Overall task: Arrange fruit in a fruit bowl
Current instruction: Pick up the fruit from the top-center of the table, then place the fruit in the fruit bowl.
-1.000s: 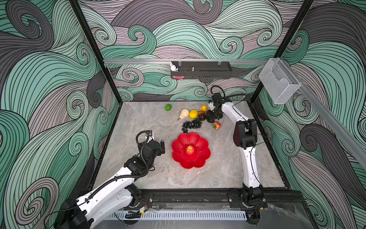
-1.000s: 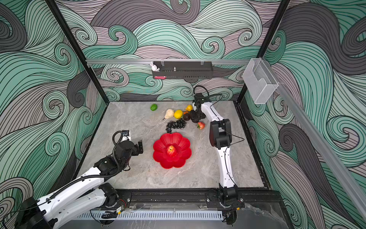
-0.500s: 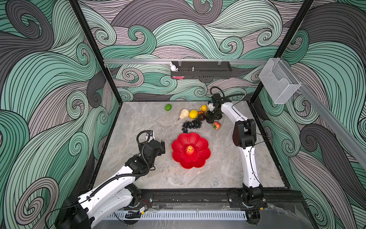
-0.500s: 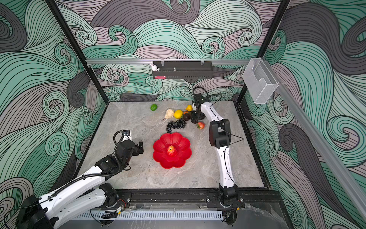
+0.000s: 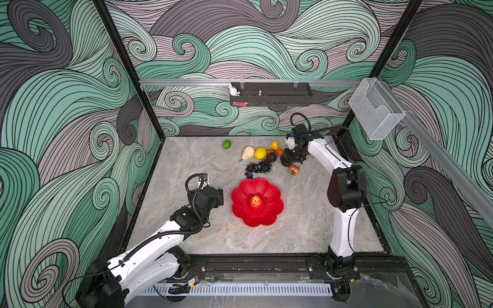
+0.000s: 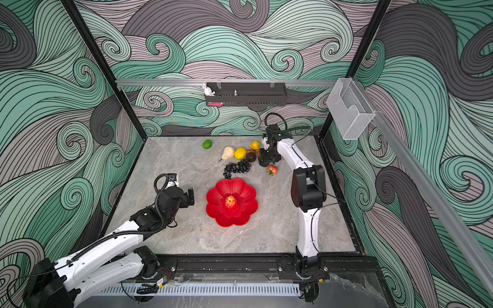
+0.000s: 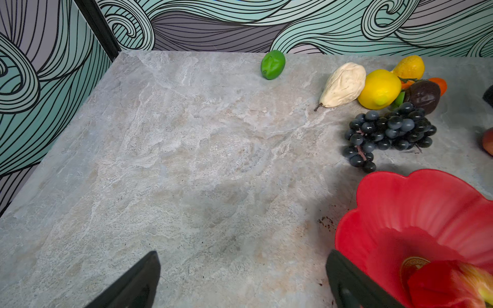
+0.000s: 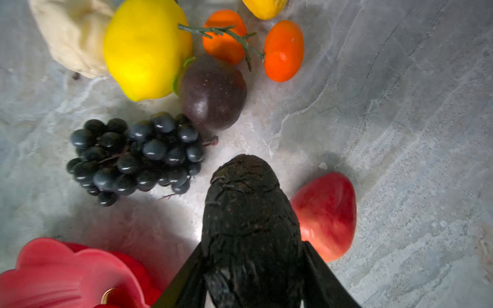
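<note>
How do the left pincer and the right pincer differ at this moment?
The left pincer stands wide open and holds nothing; the right pincer is closed on the dark avocado. The left pincer is beside the red fruit bowl, near the middle of the table; the right pincer is at the far side, next to a red apple. Both have black fingers.

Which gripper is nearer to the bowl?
Left. The left gripper hangs open right beside the bowl; the right gripper is farther back, beyond the bowl, gripping the avocado.
</note>
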Robot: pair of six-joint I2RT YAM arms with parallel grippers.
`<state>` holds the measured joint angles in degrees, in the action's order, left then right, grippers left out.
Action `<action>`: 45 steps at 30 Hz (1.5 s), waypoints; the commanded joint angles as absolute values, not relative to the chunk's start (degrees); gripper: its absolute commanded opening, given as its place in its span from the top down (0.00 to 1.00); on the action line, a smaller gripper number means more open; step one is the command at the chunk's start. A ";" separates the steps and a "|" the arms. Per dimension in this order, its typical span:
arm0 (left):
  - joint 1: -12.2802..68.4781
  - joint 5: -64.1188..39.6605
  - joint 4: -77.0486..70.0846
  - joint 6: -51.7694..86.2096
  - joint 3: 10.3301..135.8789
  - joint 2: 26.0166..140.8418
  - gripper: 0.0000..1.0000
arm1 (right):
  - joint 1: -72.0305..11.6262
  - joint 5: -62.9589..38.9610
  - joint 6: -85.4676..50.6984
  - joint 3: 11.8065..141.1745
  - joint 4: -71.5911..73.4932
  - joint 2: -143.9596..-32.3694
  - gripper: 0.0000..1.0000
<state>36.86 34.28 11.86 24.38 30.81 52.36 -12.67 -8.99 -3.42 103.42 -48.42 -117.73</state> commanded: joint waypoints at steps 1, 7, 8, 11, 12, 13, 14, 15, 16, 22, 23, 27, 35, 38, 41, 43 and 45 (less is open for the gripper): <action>36.48 34.72 12.57 23.89 32.85 52.38 0.01 | -13.00 -14.46 -8.92 95.43 -42.25 -110.91 0.49; 36.47 35.77 12.96 24.79 32.53 51.83 0.01 | -17.32 -24.69 -18.74 79.37 -28.58 -98.16 0.50; 36.50 35.89 12.84 24.85 32.36 51.49 0.01 | -18.46 -25.54 -20.35 76.95 -26.74 -96.19 0.51; 36.48 36.45 12.82 25.42 31.67 50.10 0.01 | -22.20 -26.14 -22.06 70.95 -22.14 -90.66 0.51; 36.48 36.56 12.99 25.98 31.41 49.41 0.01 | -23.32 -26.10 -22.35 69.11 -20.95 -89.06 0.51; 36.41 36.44 13.24 26.98 31.13 48.55 0.01 | -24.59 -25.87 -22.81 67.03 -18.60 -87.15 0.51; 36.39 35.52 13.71 28.57 31.11 47.61 0.01 | -25.67 -25.80 -23.46 64.73 -16.69 -85.27 0.52; 36.39 34.18 14.14 30.02 31.18 46.86 0.01 | -26.60 -26.02 -23.92 63.00 -15.22 -83.92 0.52; 36.39 32.15 14.74 32.15 31.52 46.16 0.01 | -27.46 -25.91 -24.53 61.10 -13.91 -82.38 0.52; 36.39 14.09 14.54 42.32 34.09 45.30 0.01 | -33.45 -25.12 -24.96 53.02 -6.74 -76.21 0.55; 36.39 11.25 13.66 43.81 34.23 45.59 0.01 | -34.24 -24.86 -24.81 52.05 -5.74 -75.59 0.55; 36.39 1.58 13.27 49.44 36.47 47.72 0.01 | -37.04 -24.66 -26.40 45.98 2.17 -72.77 0.56; 37.44 -12.14 6.67 58.88 37.55 54.82 0.01 | -44.25 -18.41 -24.17 38.30 12.42 -70.75 0.53; 38.87 -12.54 5.80 59.50 38.03 56.51 0.02 | -46.88 -15.29 -21.51 36.84 14.32 -70.71 0.53; 39.54 -12.83 7.35 59.84 39.34 57.88 0.03 | -48.68 -12.75 -20.40 35.47 16.40 -70.19 0.54; 40.17 -13.09 7.56 60.18 40.11 58.68 0.04 | -49.90 -11.54 -19.38 34.59 17.84 -69.87 0.54; 40.96 -13.18 6.93 60.64 40.42 59.28 0.05 | -50.81 -10.18 -18.72 34.07 18.43 -69.88 0.55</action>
